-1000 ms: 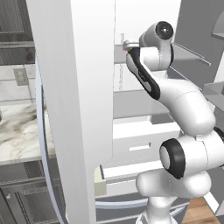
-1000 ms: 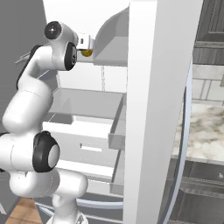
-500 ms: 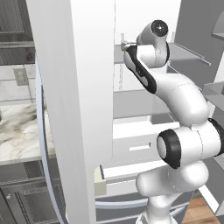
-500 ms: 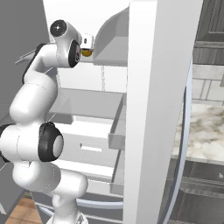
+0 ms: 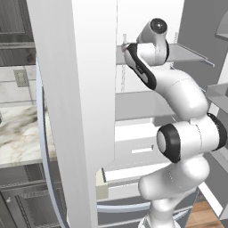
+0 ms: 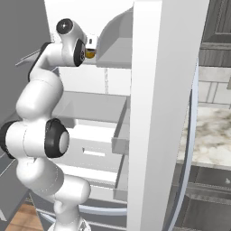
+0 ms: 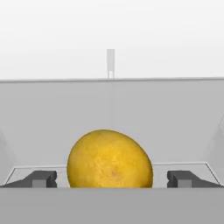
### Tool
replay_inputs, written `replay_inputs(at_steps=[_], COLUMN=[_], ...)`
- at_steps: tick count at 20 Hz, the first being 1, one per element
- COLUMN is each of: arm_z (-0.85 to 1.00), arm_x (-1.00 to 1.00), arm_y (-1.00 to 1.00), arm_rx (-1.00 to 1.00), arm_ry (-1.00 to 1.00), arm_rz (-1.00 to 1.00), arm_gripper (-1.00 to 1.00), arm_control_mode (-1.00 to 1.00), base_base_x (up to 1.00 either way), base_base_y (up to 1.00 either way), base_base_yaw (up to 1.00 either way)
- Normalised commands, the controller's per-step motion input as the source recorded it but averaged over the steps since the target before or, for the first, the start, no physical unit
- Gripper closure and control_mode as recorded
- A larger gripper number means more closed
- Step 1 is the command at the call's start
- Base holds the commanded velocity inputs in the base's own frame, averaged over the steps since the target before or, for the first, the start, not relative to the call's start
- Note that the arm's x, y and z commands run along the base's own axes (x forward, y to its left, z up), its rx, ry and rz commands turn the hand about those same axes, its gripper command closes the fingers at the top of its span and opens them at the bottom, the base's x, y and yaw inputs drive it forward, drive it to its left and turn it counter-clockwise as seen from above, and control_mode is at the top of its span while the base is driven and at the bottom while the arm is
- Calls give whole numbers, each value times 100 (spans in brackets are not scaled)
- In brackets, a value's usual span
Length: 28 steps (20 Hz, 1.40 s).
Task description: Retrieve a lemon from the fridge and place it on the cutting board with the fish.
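Gripper (image 7: 111,179) stands wide open, its two fingertips (image 7: 41,178) at nine and three o'clock of the lemon (image 7: 109,159), each apart from the fruit with nothing yet held. The lemon sits centred between them on a grey shelf (image 7: 109,105) inside the fridge (image 6: 164,90), whose white interior wall rises at twelve o'clock. In the right base view the lemon (image 6: 90,53) shows just at the hand, high in the open fridge. Judgement: the retrieval step is in hand, at the pre-grasp stage. The next move calls for closing squarely on the fruit, then withdrawing clear of the shelf.
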Motion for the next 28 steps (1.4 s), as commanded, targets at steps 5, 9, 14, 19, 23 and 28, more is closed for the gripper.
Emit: replay_inputs(at_steps=[5, 9, 14, 19, 23, 28], arm_z=[-11, -3, 0, -11, -9, -2], arm_x=[20, 13, 9, 6, 3, -2], arm_y=[0, 0, 0, 0, 0, 2], arm_rx=[0, 0, 0, 0, 0, 0], arm_ry=[7, 2, 1, 5, 2, 0], arm_rz=[0, 0, 0, 0, 0, 1], arm_gripper=[-100, -100, -100, 100, 100, 100], arm_control_mode=[-100, -100, -100, -100, -100, -100], base_base_x=[0, 0, 0, 0, 0, 0], base_base_y=[0, 0, 0, 0, 0, 0], base_base_yaw=[0, 0, 0, 0, 0, 0])
